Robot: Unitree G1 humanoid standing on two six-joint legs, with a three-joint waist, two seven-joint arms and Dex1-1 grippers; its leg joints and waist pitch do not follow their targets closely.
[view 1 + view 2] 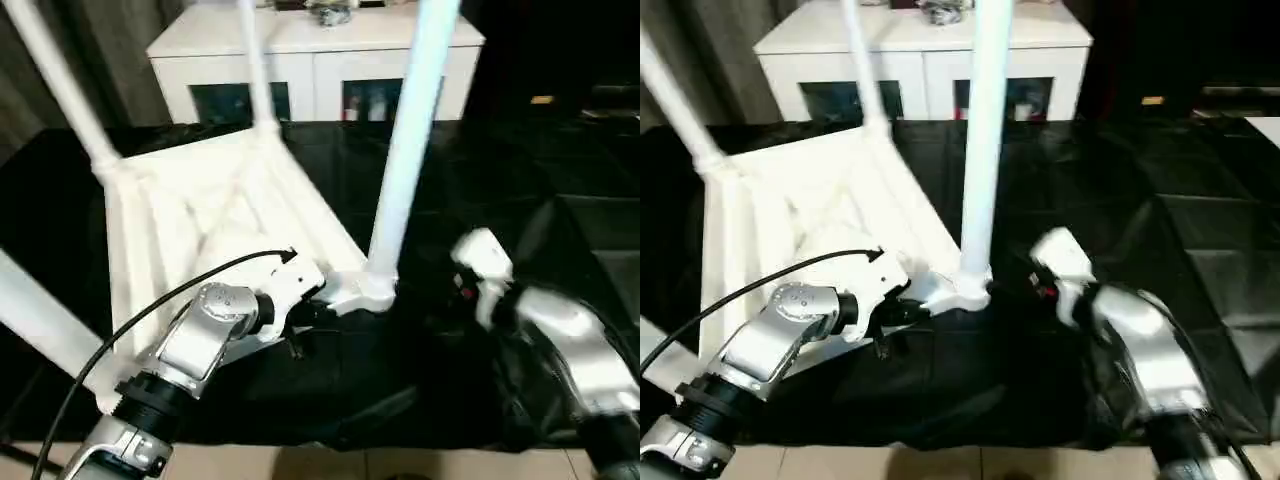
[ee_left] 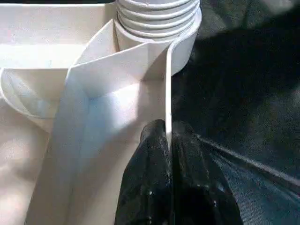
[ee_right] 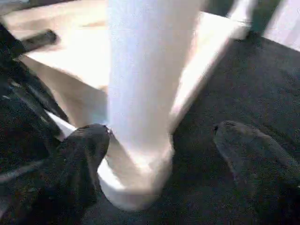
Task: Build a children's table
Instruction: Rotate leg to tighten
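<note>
The children's table lies upside down on a black cloth, its ribbed white top (image 1: 200,200) facing up. Legs stand in its corner sockets; the nearest leg (image 1: 410,150) rises from the socket (image 1: 365,290) at the front right corner. My left gripper (image 2: 168,136) is shut on the thin side wall (image 2: 167,93) of the top, just beside that threaded socket (image 2: 159,18). My right gripper (image 3: 161,133) is open just short of the foot of the same leg (image 3: 145,70). One finger (image 3: 86,150) is nearer to the leg and the other finger (image 3: 243,145) stands well away from it.
A white low cabinet (image 1: 310,70) with dark glass openings stands behind the work. The black cloth (image 1: 500,180) stretches out to the right of the table top. Pale floor (image 1: 330,465) runs along the near edge. A black cable (image 1: 150,300) loops over my left forearm.
</note>
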